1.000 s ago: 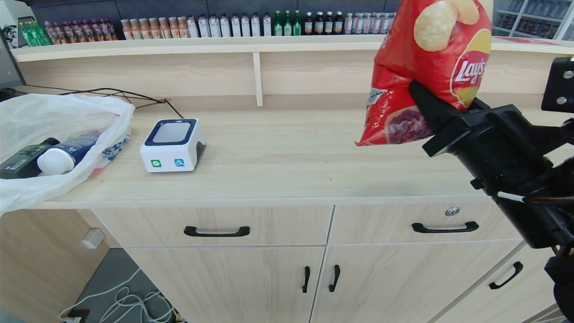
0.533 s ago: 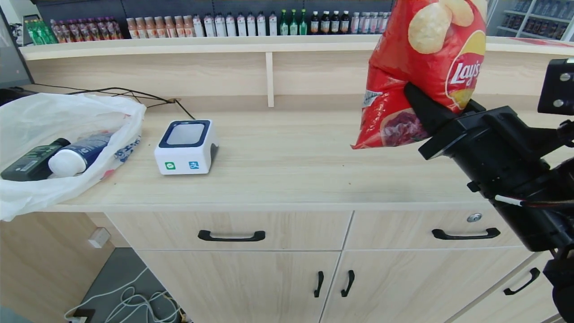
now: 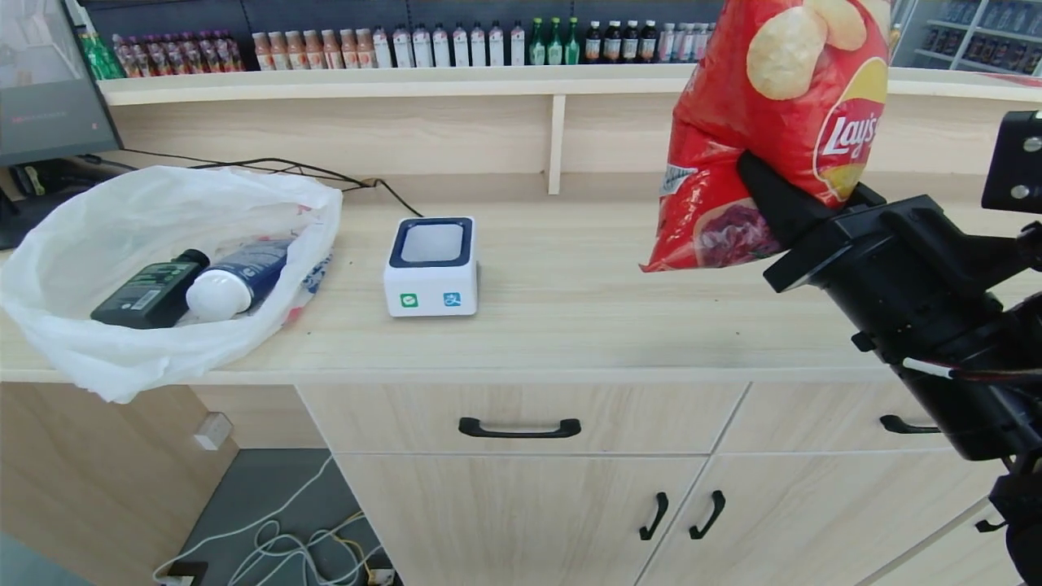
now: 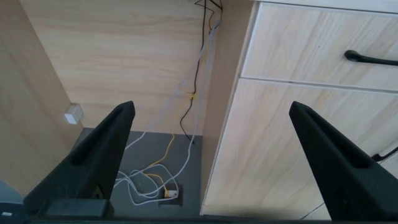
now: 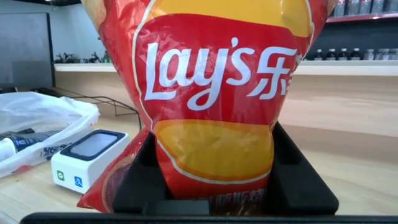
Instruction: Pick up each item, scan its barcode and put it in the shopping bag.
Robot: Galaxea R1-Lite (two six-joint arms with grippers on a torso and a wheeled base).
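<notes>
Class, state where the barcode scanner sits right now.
In the head view the scanner stands on the counter, just right of the shopping bag and left of the raised chip bag.

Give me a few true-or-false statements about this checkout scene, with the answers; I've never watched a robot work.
1. The right gripper clamps a red chip bag, lifted clear of the counter. True.
2. The scanner sits inside the shopping bag. False: it stands on the counter beside it.
3. The shopping bag is empty. False: a dark bottle and a white-capped tube lie in it.
4. The left gripper is open, holding nothing. True.
</notes>
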